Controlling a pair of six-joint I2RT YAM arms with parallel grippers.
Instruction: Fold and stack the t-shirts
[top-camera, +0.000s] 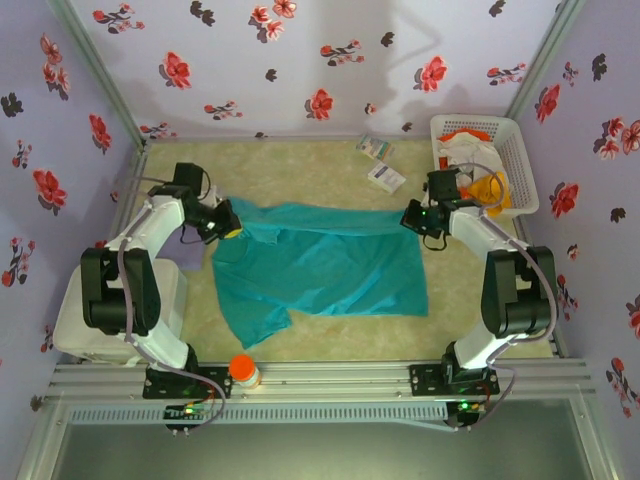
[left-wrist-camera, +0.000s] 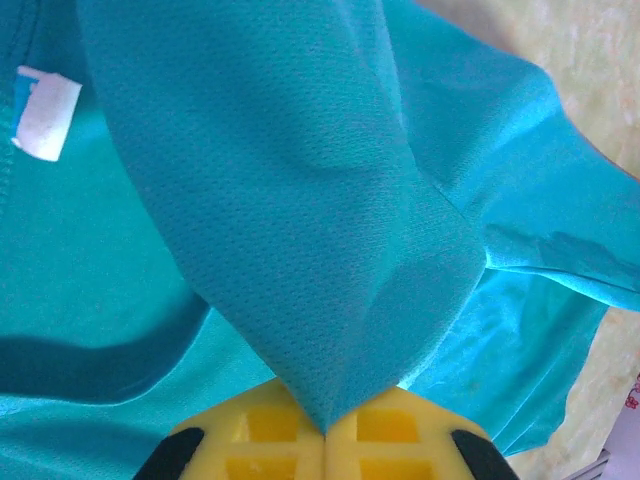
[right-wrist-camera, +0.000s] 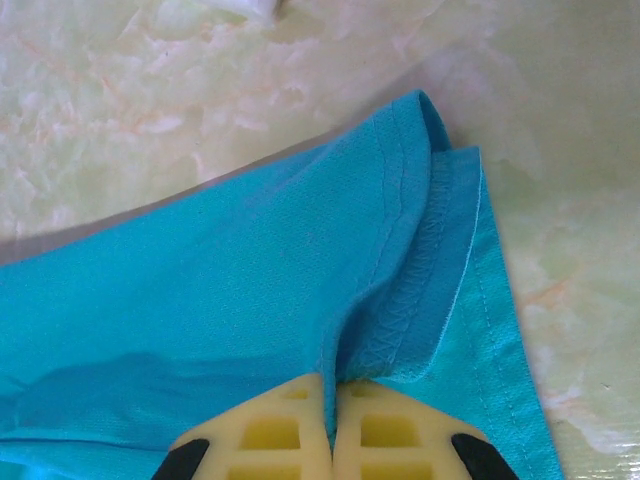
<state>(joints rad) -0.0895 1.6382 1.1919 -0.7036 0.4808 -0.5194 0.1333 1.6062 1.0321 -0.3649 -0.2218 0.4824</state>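
top external view has the large teal mesh t-shirt (top-camera: 320, 265) lying spread over the middle of the beige marbled tabletop (top-camera: 300, 165), fairly flat on the right and bunched up toward the lower left. our left gripper (top-camera: 228, 222) is clenched on the shirt's upper left edge, and our right gripper (top-camera: 415, 218) is clenched on its upper right corner.

in the left wrist view the yellow jaws are pressed together with just a little peak of teal cloth between them, and the small white neck label (left-wrist-camera: 45, 112) is off to one side. in the right wrist view the jaws pinch the stitched hem right at the corner.

what worries us:
- both bites look shallow, so a hard pull could slide the slick mesh right out.
- the left pinch is on a fold, so we can't tell how many layers we have, and the fold could come out crooked.
- if the arms don't move together, the shirt twists.
- the right arm sits just beside the white lattice plastic basket (top-camera: 520, 150), and the small white packets (top-camera: 385, 178) lie near the far edge. a wide swing could knock either.
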